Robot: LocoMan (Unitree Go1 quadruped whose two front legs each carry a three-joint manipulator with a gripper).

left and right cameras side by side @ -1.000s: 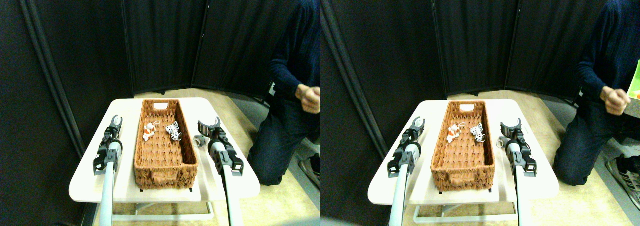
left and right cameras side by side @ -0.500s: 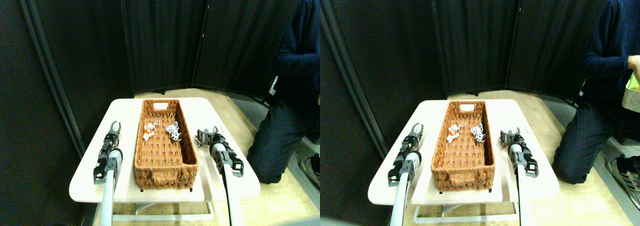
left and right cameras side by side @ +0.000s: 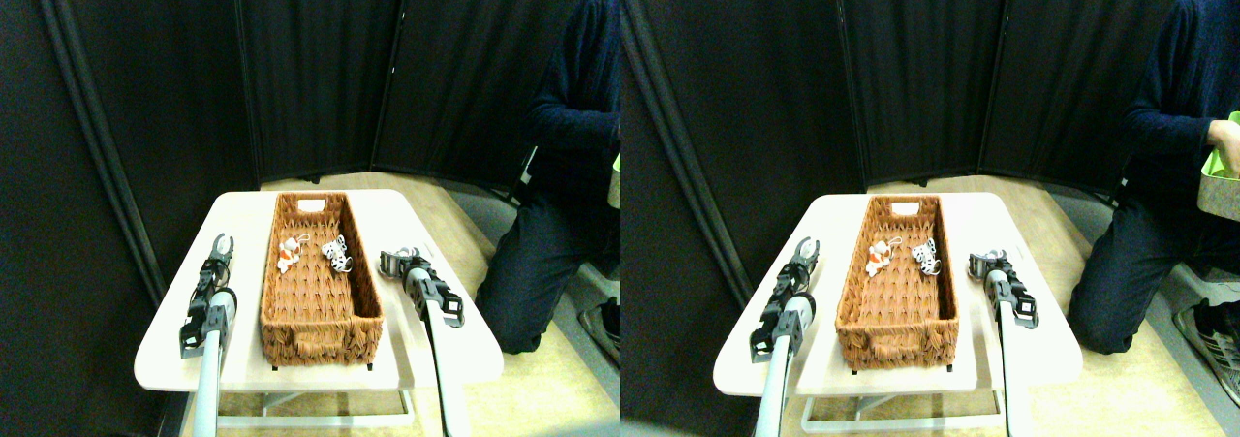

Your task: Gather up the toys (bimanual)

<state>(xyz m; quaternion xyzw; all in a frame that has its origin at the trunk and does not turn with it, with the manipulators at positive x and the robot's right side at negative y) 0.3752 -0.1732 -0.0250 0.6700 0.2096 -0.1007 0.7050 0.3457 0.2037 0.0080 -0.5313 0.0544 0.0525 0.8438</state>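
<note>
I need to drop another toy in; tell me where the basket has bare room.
The near half of the basket is bare, from the two toys down to the near wall. The far end has a handle hole. The white-and-orange toy and spotted toy crowd the middle-far part, side by side.

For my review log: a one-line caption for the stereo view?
Two plush toys lie in the wicker basket; both manipulators flank it.
</note>
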